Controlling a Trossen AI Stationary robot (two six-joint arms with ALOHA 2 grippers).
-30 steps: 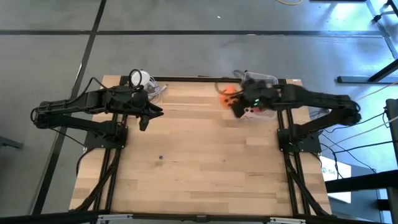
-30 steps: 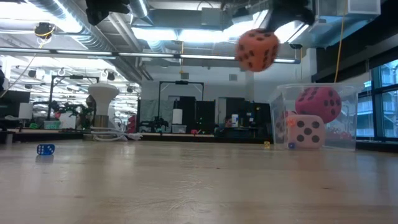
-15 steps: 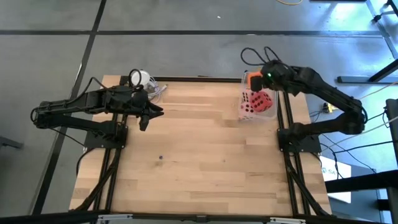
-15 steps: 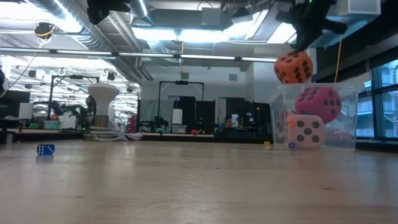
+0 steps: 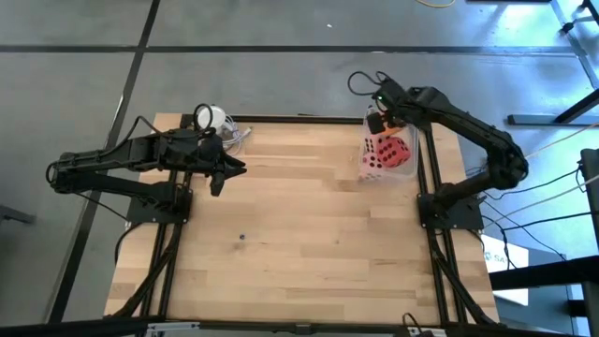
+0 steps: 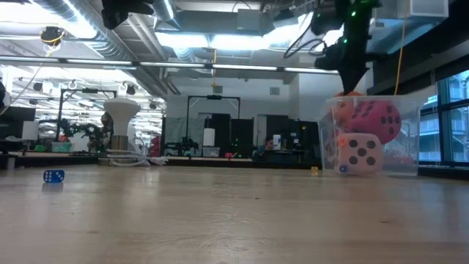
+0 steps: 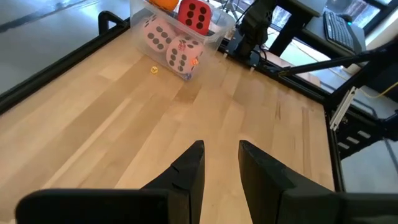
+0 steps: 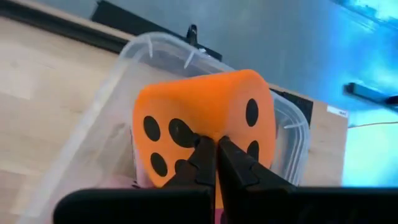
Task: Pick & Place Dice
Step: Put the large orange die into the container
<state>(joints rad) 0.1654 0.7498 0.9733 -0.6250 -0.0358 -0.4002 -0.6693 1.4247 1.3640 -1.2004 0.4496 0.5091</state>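
Placement is nearly done: the right gripper (image 8: 211, 152) is pinching the orange die (image 8: 205, 124) over the clear bin (image 5: 386, 157), above the red die (image 5: 395, 152) and pink dice (image 7: 168, 46). It should be lowering before releasing. The left gripper (image 7: 216, 163), slightly spread and empty, is waiting well apart from the bin.

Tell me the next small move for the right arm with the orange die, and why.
Probably open the right claw to drop the orange die. The claw is pinched shut on it, over the clear bin, which already holds the red die and a pale pink one.
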